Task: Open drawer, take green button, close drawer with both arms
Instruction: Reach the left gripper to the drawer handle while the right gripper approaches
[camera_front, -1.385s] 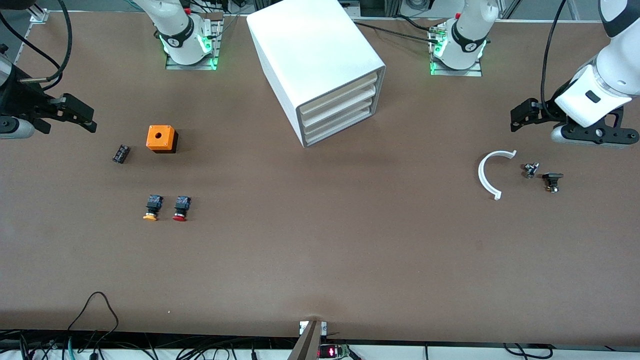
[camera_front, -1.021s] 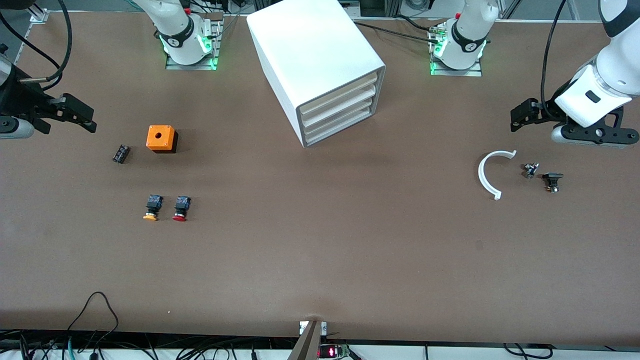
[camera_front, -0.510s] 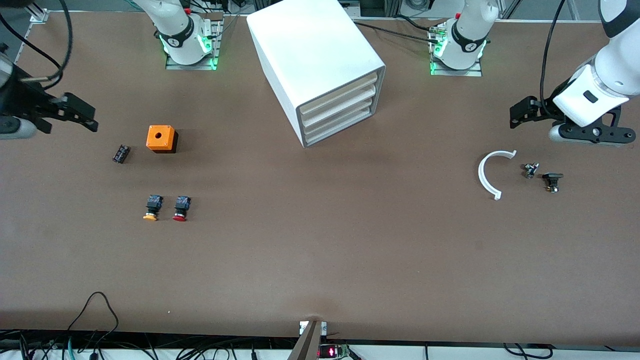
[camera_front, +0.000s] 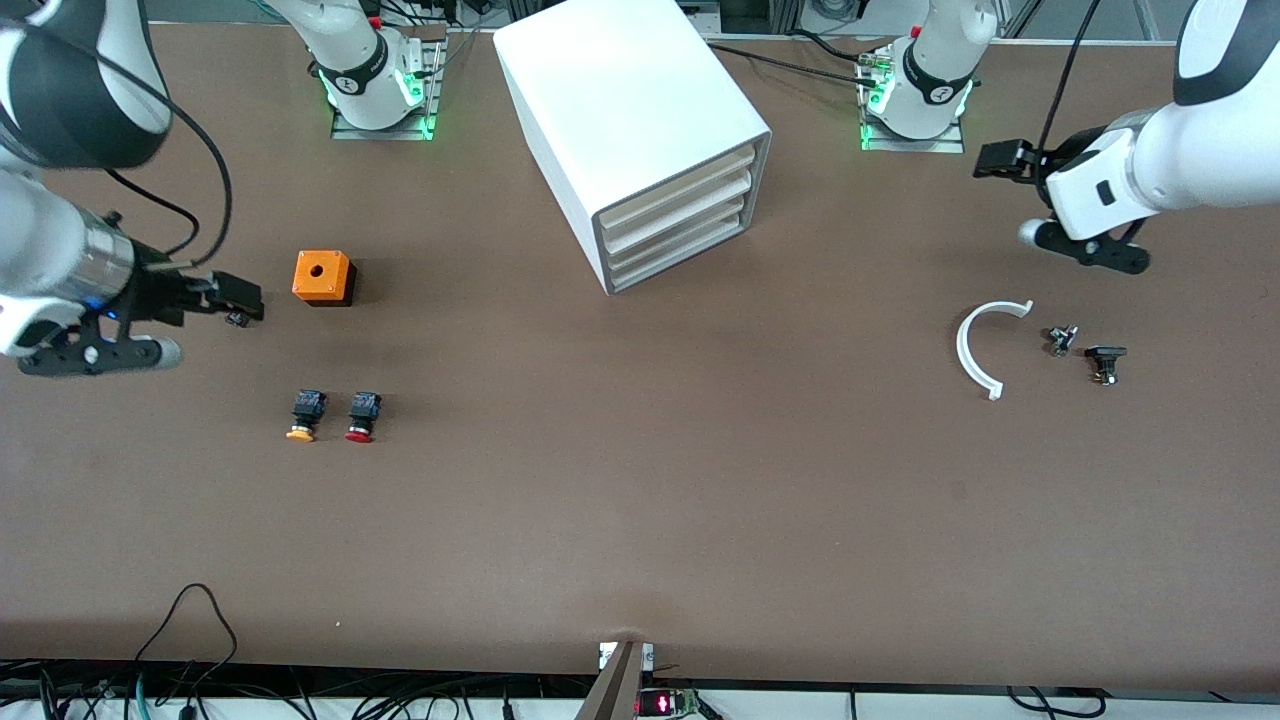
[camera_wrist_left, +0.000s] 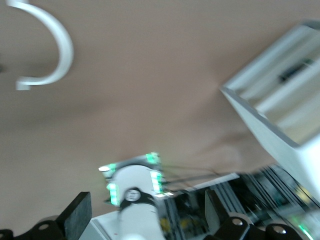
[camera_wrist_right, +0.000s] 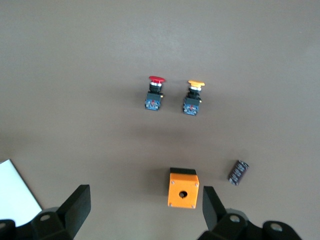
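While all four cream-fronted drawers sit flush, the lowest shallow white drawer (camera_front: 680, 257) of the big white box cabinet (camera_front: 628, 105) is shut, and a green-capped button shows inside the cabinet's front. Right gripper (camera_front: 238, 297), jaws spread, hangs over the small black cylinder (camera_wrist_right: 238, 172), beside the orange square box (camera_front: 322, 277); yellow-capped button (camera_front: 303, 414) and red-capped button (camera_front: 362, 415) lie below. Left gripper (camera_front: 995, 160), jaws spread, hovers over bare brown tabletop (camera_front: 640, 480), cabinet front well apart, white curved plastic arc (camera_front: 975, 349) nearby.

Brown table (camera_front: 640, 480), cables (camera_front: 190, 640) along edge
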